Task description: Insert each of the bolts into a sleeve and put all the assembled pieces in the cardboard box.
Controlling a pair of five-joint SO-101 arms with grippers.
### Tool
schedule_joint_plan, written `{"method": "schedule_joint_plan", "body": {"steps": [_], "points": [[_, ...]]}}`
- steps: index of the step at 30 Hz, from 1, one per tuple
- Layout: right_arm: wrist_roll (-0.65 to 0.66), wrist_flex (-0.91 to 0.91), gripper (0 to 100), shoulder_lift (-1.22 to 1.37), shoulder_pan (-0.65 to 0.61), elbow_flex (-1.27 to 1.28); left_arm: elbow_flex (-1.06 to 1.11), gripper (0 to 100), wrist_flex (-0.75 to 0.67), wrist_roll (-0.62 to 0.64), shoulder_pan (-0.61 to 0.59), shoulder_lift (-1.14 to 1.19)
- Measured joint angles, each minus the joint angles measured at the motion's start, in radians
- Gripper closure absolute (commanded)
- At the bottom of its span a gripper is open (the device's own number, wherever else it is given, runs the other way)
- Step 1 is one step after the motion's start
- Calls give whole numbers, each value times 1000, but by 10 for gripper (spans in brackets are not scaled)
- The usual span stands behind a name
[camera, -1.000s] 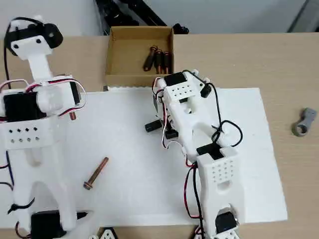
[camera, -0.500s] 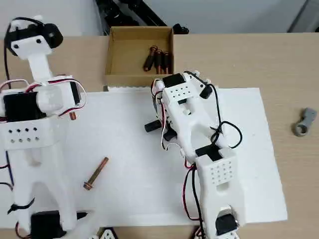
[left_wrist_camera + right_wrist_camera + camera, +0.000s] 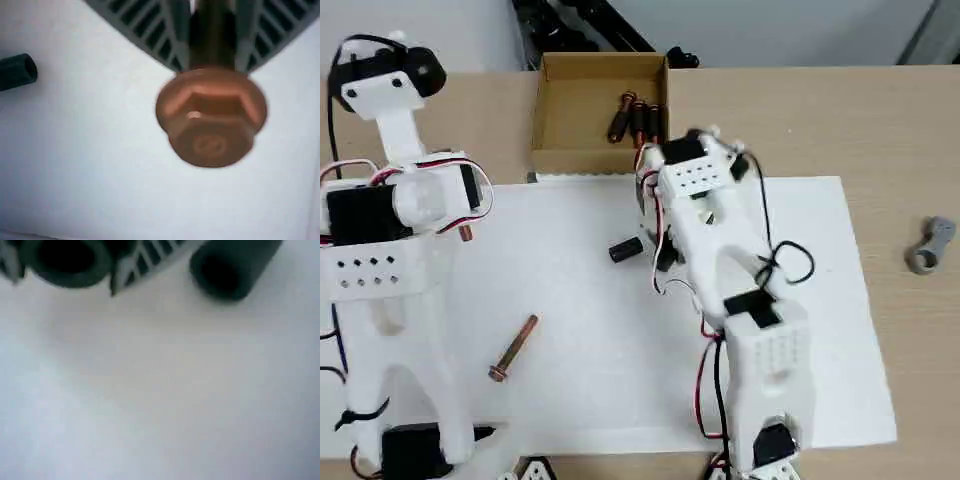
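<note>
My left gripper (image 3: 466,226) hangs over the left part of the white sheet (image 3: 580,400), shut on a copper bolt (image 3: 211,117) that sits head-down between the grey fingers (image 3: 150,35). A second bolt (image 3: 513,348) lies loose on the sheet nearer the front. My right gripper (image 3: 67,271) is over the middle of the sheet, shut on a black sleeve (image 3: 65,257). Another black sleeve (image 3: 625,248) (image 3: 232,265) lies on the sheet just beside it. The cardboard box (image 3: 548,110) at the back holds several assembled pieces (image 3: 638,118).
A grey part (image 3: 930,245) lies on the bare wooden table far right. The right arm's body (image 3: 760,340) covers the right middle of the sheet. The left arm's base (image 3: 385,300) stands along the left edge. Dark equipment sits behind the box.
The right arm has shifted slightly to the right and toward the box, leaving the loose sleeve more exposed beside it. The left arm and both bolts have stayed put.
</note>
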Motion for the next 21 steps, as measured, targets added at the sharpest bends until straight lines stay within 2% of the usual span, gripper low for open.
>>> {"method": "schedule_joint_plan", "body": {"steps": [5, 15, 18, 21], "points": [[239, 9, 992, -229, -17, 0, 0, 995, 0, 0, 0, 0], [822, 14, 992, -703, -97, 0, 0, 995, -15, 0, 0, 0], [907, 15, 992, -833, -104, 0, 0, 995, -48, 0, 0, 0], [928, 15, 991, -928, -104, -2, 0, 995, -83, 0, 23, 0]]}}
